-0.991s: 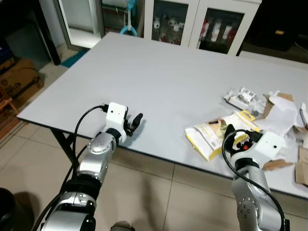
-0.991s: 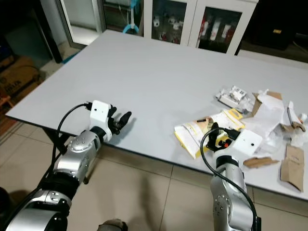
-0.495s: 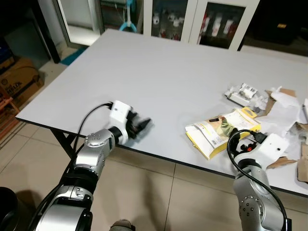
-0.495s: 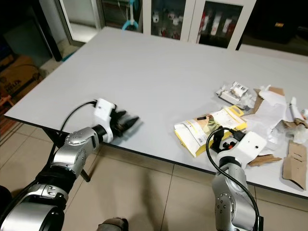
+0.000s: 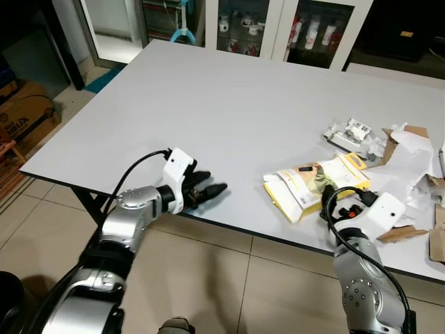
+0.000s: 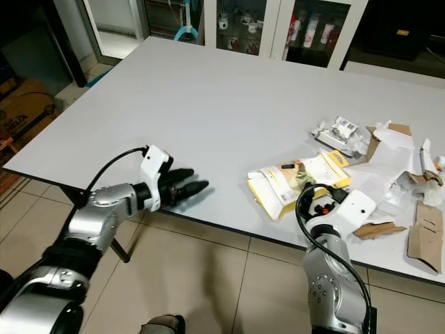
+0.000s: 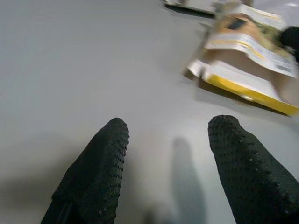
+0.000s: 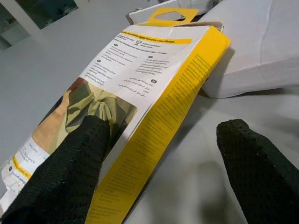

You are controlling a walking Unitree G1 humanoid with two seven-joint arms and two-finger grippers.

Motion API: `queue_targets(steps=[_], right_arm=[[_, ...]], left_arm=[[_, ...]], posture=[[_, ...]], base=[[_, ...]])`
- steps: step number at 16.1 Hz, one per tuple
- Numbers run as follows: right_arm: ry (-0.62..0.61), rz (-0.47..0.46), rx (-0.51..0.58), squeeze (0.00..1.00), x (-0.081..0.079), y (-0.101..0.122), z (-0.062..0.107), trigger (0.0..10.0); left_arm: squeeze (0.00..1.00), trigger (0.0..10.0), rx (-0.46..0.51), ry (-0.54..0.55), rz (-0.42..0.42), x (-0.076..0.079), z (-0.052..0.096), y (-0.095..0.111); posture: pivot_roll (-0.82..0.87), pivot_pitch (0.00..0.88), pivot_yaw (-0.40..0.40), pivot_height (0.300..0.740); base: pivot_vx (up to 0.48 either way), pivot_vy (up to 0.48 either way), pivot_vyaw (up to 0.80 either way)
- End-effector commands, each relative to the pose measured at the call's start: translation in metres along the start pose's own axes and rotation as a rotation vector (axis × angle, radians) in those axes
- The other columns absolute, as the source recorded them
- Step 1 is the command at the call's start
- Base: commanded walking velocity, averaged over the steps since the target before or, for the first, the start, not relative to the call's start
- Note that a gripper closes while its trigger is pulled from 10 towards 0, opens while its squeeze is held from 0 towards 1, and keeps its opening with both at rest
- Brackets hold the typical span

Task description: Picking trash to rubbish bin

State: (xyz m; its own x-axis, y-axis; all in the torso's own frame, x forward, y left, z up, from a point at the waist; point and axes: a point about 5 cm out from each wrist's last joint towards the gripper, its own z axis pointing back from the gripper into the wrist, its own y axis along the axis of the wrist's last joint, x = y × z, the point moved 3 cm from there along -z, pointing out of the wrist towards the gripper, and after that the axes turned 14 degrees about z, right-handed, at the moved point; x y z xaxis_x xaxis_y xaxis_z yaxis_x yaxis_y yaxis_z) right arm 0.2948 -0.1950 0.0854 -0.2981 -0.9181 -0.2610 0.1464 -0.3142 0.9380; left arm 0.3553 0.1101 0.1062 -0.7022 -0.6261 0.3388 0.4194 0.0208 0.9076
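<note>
Grey table [image 5: 229, 104] on a tiled floor [image 5: 229, 278], glass cabinets [image 5: 278, 31] behind, yellow box [image 5: 313, 188] near the front edge, right gripper [image 8: 163, 154] spread astride its corner, left gripper [image 5: 208, 191] released, well apart from it

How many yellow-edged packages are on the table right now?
1. The yellow package lies flat near the table's front edge, beside the right end effector. The paper scraps could hide more.
</note>
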Motion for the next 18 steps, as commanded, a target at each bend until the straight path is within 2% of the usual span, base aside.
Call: queue_targets(steps=[1, 4, 6, 10, 12, 13, 14, 18], right_arm=[[-0.001, -0.026, -0.067, 0.00, 0.002, -0.014, -0.001, 10.0], [-0.020, -0.029, -0.059, 0.00, 0.004, -0.012, -0.002, 10.0], [-0.076, -0.019, -0.045, 0.00, 0.013, -0.010, -0.002, 10.0], [-0.042, -0.128, -0.089, 0.00, 0.005, -0.024, -0.007, 10.0], [0.029, -0.227, -0.110, 0.00, -0.006, -0.036, -0.016, 10.0], [0.051, -0.239, -0.115, 0.00, -0.009, -0.037, -0.018, 10.0], [0.053, -0.244, -0.117, 0.00, -0.009, -0.038, -0.022, 0.0], [0.081, -0.266, -0.101, 0.00, -0.013, -0.037, -0.029, 0.0]], left_arm=[[0.00, 10.0, -0.028, -0.051, -0.010, 0.005, 0.003, -0.001], [0.00, 10.0, -0.032, -0.053, -0.012, 0.004, 0.006, 0.000], [0.00, 10.0, -0.037, -0.060, -0.006, 0.006, 0.008, 0.000], [0.00, 10.0, -0.050, -0.069, 0.001, 0.007, 0.010, -0.004], [0.00, 10.0, -0.053, -0.066, 0.011, 0.008, 0.012, -0.005], [0.00, 10.0, -0.053, -0.067, 0.012, 0.009, 0.013, -0.005], [0.00, 10.0, -0.053, -0.068, 0.013, 0.009, 0.013, -0.005], [0.00, 10.0, -0.054, -0.064, 0.017, 0.009, 0.014, -0.006]], posture=[[0.29, 0.140, -0.032, 0.740], [0.30, 0.143, -0.033, 0.740], [0.30, 0.143, -0.033, 0.740], [0.30, 0.146, -0.033, 0.740], [0.32, 0.151, -0.031, 0.740], [0.32, 0.151, -0.031, 0.740], [0.33, 0.151, -0.033, 0.740], [0.34, 0.149, -0.034, 0.740]], base=[[0.000, 0.000, 0.00], [0.000, 0.000, 0.00], [0.000, 0.000, 0.00], [0.000, 0.000, 0.00], [0.000, 0.000, 0.00], [0.000, 0.000, 0.00], [0.000, 0.000, 0.00], [0.000, 0.000, 0.00]])
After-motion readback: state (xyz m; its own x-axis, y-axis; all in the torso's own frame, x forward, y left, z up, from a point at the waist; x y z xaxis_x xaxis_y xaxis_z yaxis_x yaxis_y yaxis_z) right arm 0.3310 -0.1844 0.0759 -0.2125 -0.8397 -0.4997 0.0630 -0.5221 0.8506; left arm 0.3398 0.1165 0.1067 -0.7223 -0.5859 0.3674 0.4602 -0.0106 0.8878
